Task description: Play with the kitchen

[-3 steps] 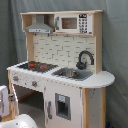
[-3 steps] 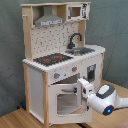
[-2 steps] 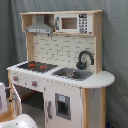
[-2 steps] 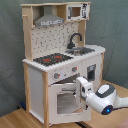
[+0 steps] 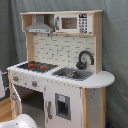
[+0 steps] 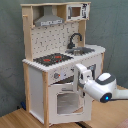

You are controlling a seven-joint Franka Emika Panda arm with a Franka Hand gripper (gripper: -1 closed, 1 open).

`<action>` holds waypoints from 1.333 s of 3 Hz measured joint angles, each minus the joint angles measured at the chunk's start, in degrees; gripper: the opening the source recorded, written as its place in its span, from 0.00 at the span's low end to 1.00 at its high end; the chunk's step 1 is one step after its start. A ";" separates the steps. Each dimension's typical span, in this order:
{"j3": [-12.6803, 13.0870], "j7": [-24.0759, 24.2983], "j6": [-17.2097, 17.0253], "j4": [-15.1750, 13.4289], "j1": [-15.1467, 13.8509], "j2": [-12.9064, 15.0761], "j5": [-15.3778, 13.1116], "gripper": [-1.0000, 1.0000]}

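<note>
Toy play kitchen (image 5: 60, 75) (image 6: 60, 60) upright on a wooden floor (image 6: 20, 120) against a grey curtain backdrop (image 5: 115, 40), filling most of both exterior views. On top, grey hood (image 5: 40, 26) (image 6: 49, 19) beside a small microwave (image 5: 73, 23) (image 6: 76, 11); below, a white tiled back panel (image 5: 57, 50). On the counter, black-and-red hob (image 5: 34, 65) (image 6: 51, 59) next to a sink (image 5: 71, 74) (image 6: 85, 50) with a curved black faucet (image 5: 85, 60) (image 6: 74, 39). Under the hob, windowed oven door (image 6: 66, 101), swung slightly outward in the second exterior view. White Franka arm (image 6: 102, 87) reaching in from the second exterior view's right, gripper (image 6: 80, 80) out in front of the front panel just above the oven door, close to the knobs (image 6: 57, 76). The jaws are wide open, with nothing held. Only a pale rounded part of the arm (image 5: 20, 121) at the bottom edge in the first exterior view.
</note>
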 joint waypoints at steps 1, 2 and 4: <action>-3.34 -4.72 1.02 0.03 0.59 0.35 0.00 1.00; -7.33 -10.86 2.31 0.00 1.37 0.75 0.00 1.00; -13.48 -22.50 6.04 0.00 1.97 1.33 -0.01 1.00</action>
